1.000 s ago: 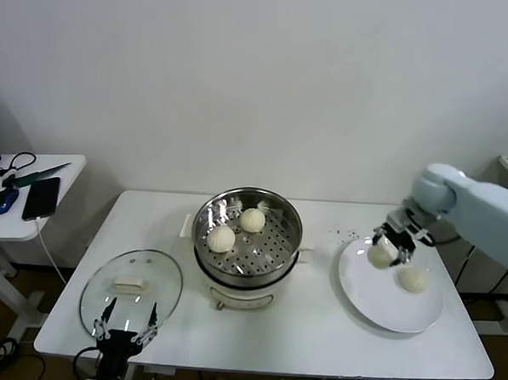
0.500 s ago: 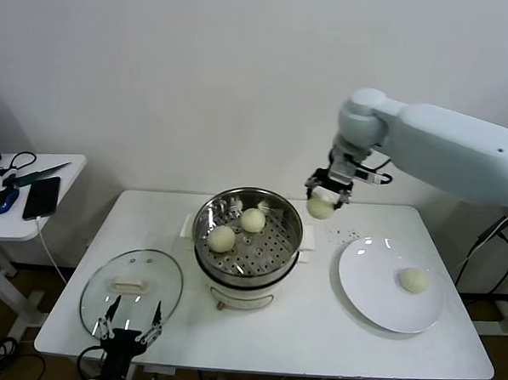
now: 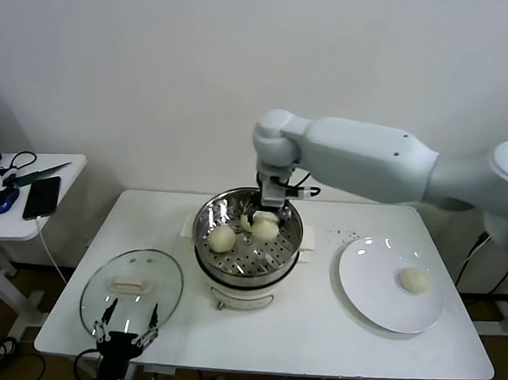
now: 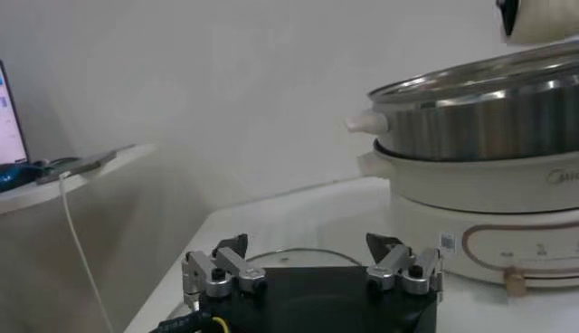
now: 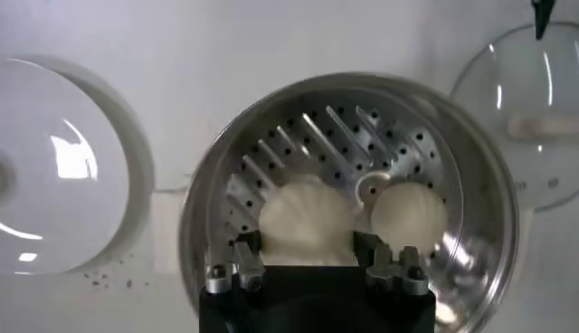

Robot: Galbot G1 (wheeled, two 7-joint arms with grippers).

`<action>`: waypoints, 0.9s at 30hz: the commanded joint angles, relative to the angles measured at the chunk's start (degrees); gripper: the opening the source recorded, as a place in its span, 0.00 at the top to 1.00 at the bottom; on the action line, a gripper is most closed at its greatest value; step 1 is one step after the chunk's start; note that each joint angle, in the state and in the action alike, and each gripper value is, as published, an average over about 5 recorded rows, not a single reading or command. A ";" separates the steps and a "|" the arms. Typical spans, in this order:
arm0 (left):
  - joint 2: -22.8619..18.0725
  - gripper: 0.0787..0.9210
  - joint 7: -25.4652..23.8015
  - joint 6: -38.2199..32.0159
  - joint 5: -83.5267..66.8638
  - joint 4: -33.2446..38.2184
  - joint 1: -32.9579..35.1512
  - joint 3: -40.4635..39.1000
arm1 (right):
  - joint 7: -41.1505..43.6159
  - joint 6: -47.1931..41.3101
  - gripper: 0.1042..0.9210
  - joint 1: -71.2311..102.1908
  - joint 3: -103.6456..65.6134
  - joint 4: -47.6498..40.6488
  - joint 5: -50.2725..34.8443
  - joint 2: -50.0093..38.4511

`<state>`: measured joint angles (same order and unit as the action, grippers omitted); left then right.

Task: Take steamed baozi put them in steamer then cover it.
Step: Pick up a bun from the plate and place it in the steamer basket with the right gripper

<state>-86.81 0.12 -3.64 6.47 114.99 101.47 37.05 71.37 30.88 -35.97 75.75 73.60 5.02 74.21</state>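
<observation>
The steamer stands mid-table, uncovered. My right gripper is over its far side, shut on a cream baozi above the perforated tray. The right wrist view shows that baozi between the fingers, beside another baozi. In the head view one baozi lies at the tray's left and another is partly hidden behind the gripper. One baozi lies on the white plate. The glass cover lies at the front left. My left gripper is open at its front edge.
The left wrist view shows the steamer's side and white base beyond the open left gripper. A side table at the far left holds a phone, a mouse and cables. A wall stands behind the table.
My right arm has carried a baozi from the plate leftward across the table and raised it over the steamer. The left gripper has stayed at the cover.
</observation>
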 commanded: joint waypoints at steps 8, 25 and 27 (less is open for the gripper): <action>0.10 0.12 -0.02 -0.24 -0.58 -0.77 -0.09 0.23 | 0.06 1.67 0.31 6.53 1.24 -0.86 1.71 5.66; 0.07 0.12 0.03 -0.63 -0.68 -1.34 0.05 0.37 | 0.17 2.11 0.14 6.91 -0.67 -1.08 4.58 4.90; 0.10 0.12 0.03 -0.65 -0.68 -1.31 0.08 0.42 | 0.26 2.20 0.13 6.25 -1.13 -0.98 4.27 4.44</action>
<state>-86.70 0.15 -4.25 5.82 113.75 101.50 37.44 71.57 32.80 -29.64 75.33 72.77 8.41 78.47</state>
